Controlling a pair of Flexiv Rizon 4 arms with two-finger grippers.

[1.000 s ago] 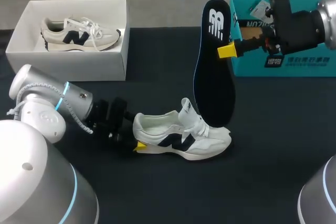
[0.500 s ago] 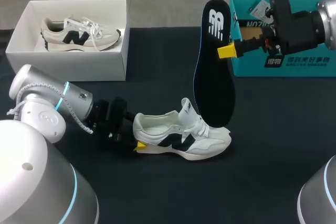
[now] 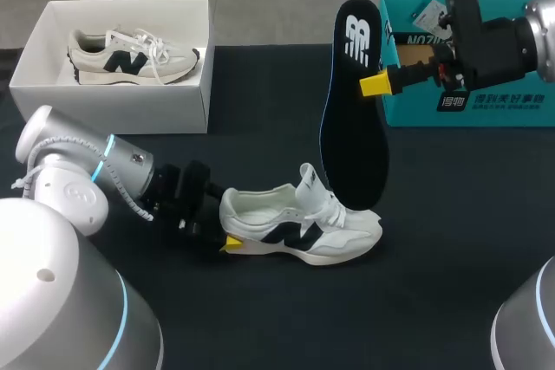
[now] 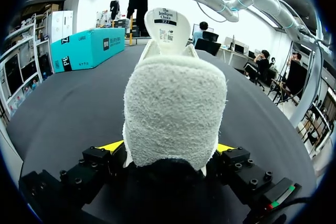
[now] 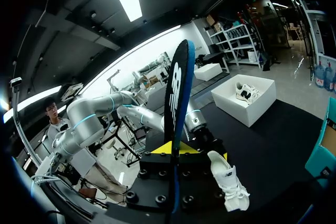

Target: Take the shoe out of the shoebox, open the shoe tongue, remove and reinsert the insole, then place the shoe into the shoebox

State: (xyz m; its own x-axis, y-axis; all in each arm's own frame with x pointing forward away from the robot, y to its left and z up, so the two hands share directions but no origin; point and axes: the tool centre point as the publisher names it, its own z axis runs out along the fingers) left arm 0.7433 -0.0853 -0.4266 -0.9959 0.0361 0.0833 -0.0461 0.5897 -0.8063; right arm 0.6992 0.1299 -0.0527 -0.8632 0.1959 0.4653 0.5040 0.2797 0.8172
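Step in hand: insole out, reinsertion pending.

Cream fabric sneaker with navy logo [image 3: 299, 224] lies on its sole mid-tabletop [image 3: 451, 240], nearer the front edge, toe toward the right edge. Left gripper [image 3: 227, 235]: fingers pinching the sneaker's heel from both sides. Right gripper [image 3: 375, 84]: fingers pinching the long black foam insole [image 3: 353, 110], held on end above the toe.

Open white cardboard shoebox [image 3: 52, 84] sits at the far left corner.

Next move likely calls for tilting the insole and feeding its toe end into the opening while the heel is braced.
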